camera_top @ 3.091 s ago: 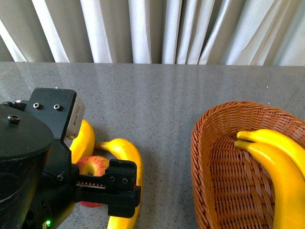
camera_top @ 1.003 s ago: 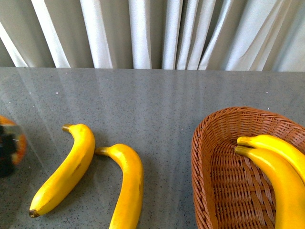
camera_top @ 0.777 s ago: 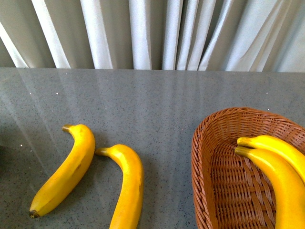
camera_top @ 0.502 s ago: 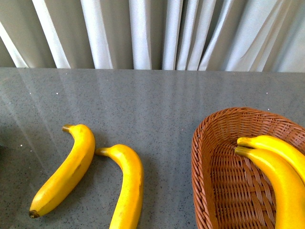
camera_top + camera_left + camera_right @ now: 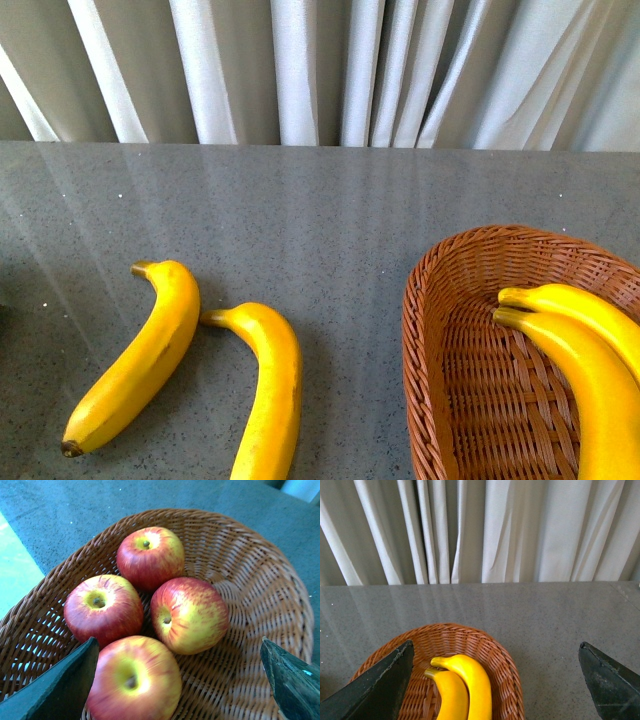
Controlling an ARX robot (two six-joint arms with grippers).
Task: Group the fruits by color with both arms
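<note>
Hovering wide open, empty: left gripper (image 5: 177, 645) over apples (image 5: 150, 555), right gripper (image 5: 495, 645) over basketed bananas (image 5: 470, 685); two loose bananas (image 5: 140, 360) on the table (image 5: 330, 230) look light, stiff, slick, so pinch mid-body, across the curve.

Bare tabletop (image 5: 340, 220) between loose bananas (image 5: 150, 340) and wicker basket (image 5: 413, 300)

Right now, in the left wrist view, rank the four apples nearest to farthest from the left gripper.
1. The yellow-centred apple, beside one finger of the left gripper.
2. The deep red apple and the yellow-sided apple, in the middle of the basket: too close to call.
3. The fourth apple, toward the basket's far wall.
</note>
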